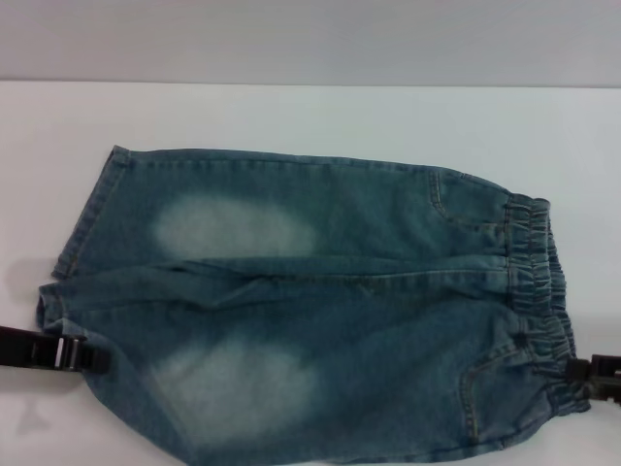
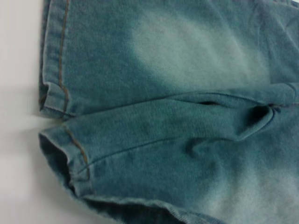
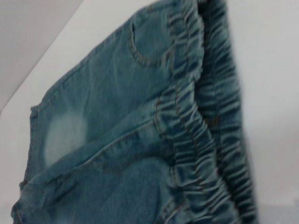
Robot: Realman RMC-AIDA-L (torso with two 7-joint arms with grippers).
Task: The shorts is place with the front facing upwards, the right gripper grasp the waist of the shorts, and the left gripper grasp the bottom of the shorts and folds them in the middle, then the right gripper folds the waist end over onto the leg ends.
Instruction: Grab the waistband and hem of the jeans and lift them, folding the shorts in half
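Observation:
The blue-green denim shorts [image 1: 320, 291] lie front up, with the leg ends on the left and the waist on the right. The gathered waist [image 1: 536, 282] also fills the right wrist view [image 3: 196, 130]. The flat leg hems [image 1: 82, 218] show close up in the left wrist view [image 2: 58, 74]. My left gripper [image 1: 95, 357] meets the near leg's hem and is shut on it. That hem runs slanted, pulled toward the gripper. My right gripper [image 1: 582, 375] is part open at the near corner of the waist. Neither wrist view shows its own fingers.
The shorts rest on a white table [image 1: 310, 116] whose far edge meets a grey wall. Bare table surface lies beyond the shorts and to their left. The garment's near edge runs out of the head view at the bottom.

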